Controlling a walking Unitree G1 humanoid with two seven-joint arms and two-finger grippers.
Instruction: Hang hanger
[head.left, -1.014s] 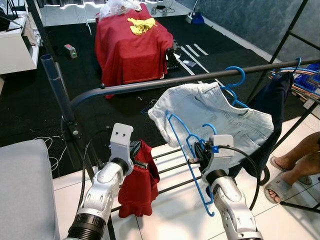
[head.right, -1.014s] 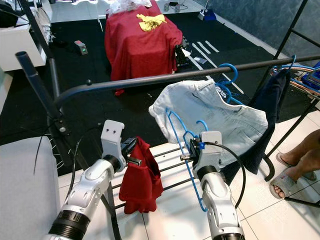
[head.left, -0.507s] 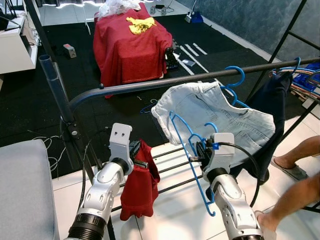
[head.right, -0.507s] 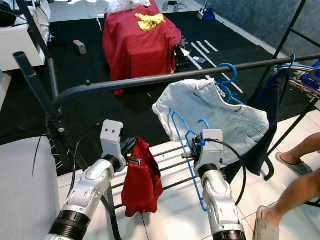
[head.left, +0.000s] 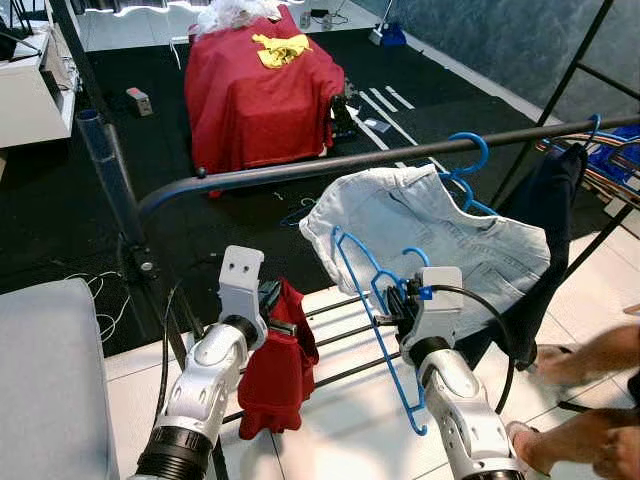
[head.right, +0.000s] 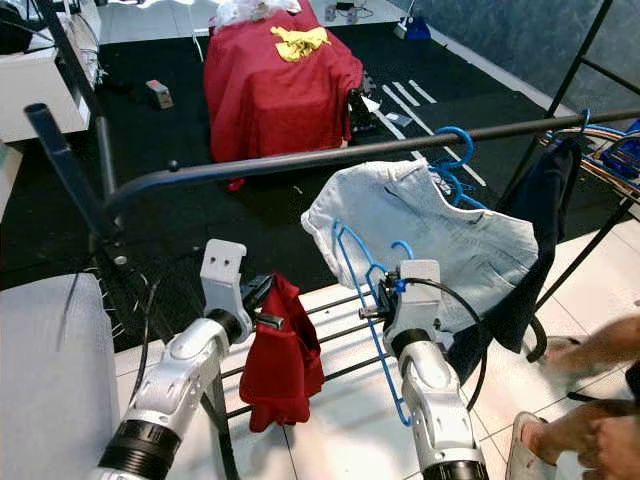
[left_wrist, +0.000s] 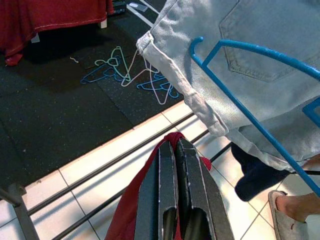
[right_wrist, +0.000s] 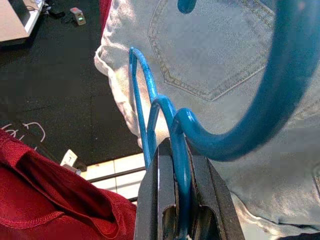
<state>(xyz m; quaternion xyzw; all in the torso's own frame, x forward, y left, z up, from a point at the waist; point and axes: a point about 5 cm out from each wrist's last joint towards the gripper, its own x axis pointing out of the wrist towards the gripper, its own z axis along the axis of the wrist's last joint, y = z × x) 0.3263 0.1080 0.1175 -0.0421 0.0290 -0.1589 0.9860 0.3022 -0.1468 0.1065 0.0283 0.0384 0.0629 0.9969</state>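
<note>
the blue hanger is held below the dark rail of the clothes rack, its hook curling up just in front of the pale denim garment that hangs from the rail on another blue hanger. the right gripper is clenched on the neck of the blue hanger, with the wire pinched between its two black fingers in the right wrist view. the hanger's frame slants down toward the white tiled floor. to the left, the left gripper is clamped on a red cloth that droops over the lower rack bars. a dark garment hangs further right on the rail. beyond the rack a red cover drapes over furniture on the black mat, and loose hangers lie there. a person's feet are at the lower right.
</note>
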